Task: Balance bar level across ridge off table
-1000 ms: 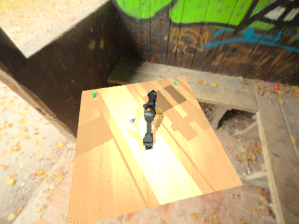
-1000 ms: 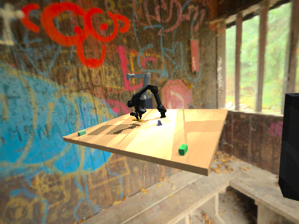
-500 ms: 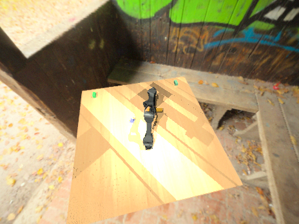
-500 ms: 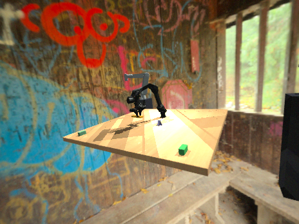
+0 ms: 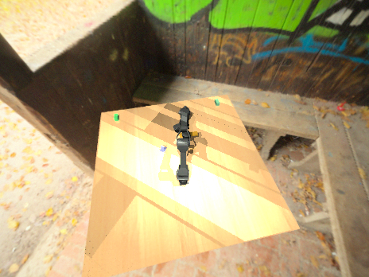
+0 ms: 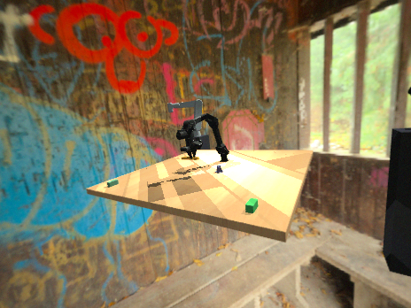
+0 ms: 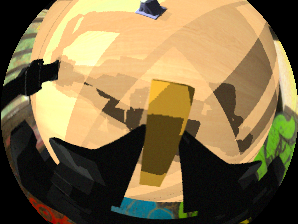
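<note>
Counts on the tabletop (image 5: 223, 207):
- 1 yellow bar (image 7: 162, 132), clamped in the end effector (image 7: 160, 156)
- 1 small purple-blue ridge piece (image 5: 162, 148), well apart from the bar
- 2 green blocks: one (image 5: 116, 117) at the far-left corner in the top view, one (image 5: 217, 102) at the far-right corner
- 1 arm (image 5: 182, 159), 1 end effector

A wooden table (image 5: 223, 207) carried two green blocks (image 5: 116, 117) (image 5: 217, 102) at its far corners and a small purple ridge (image 5: 162, 148) near its middle.
</note>
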